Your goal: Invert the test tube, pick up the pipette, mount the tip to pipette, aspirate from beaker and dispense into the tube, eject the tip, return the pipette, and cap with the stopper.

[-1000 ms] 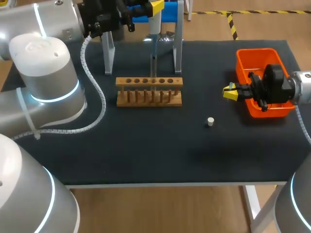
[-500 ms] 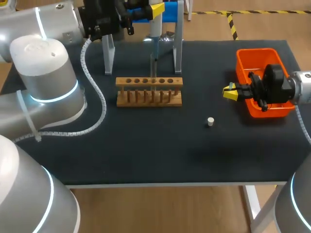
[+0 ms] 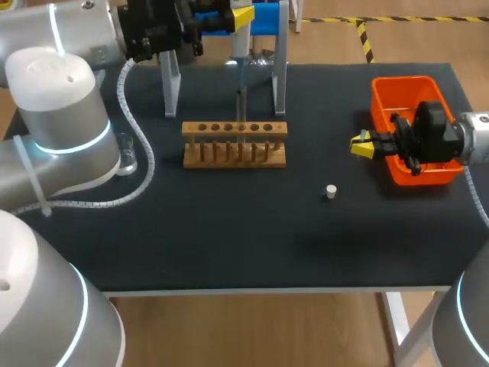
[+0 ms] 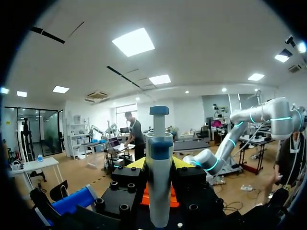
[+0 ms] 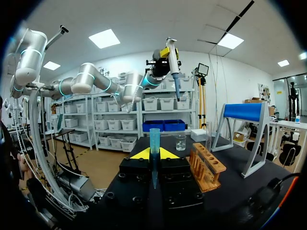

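**Mounting the tip: both tools in hand, not yet joined.** The left gripper (image 4: 159,165) is clenched on the pipette (image 3: 241,44). It holds the pipette raised, nose down, by the pipette stand (image 3: 280,69) at the far side of the table (image 3: 229,237). The right gripper (image 3: 361,144), at the right just beside the orange bin (image 3: 405,82), grasps a blue tip (image 5: 154,143) between its fingers. The tip's wide mouth appears to face upward. Pipette and tip are well apart.

The test tube (image 5: 207,136) stands in the wooden rack (image 3: 234,145) at mid-table. The beaker (image 3: 126,157) sits at the left, close to the left arm. The stopper (image 3: 331,192) lies loose on the table, nearer than the rack and to its right.

For a sound mount, the pipette's nose and the tip's mouth should share one axis before they meet. The push should then run straight along that axis, with the right grip firm and the tip's collar left free. A skewed approach would probably wedge the tip or knock it loose. In crossing to the right, the pipette's nose should pass clear of the rack and the tube.

No brand, label or writing can be read on any item.
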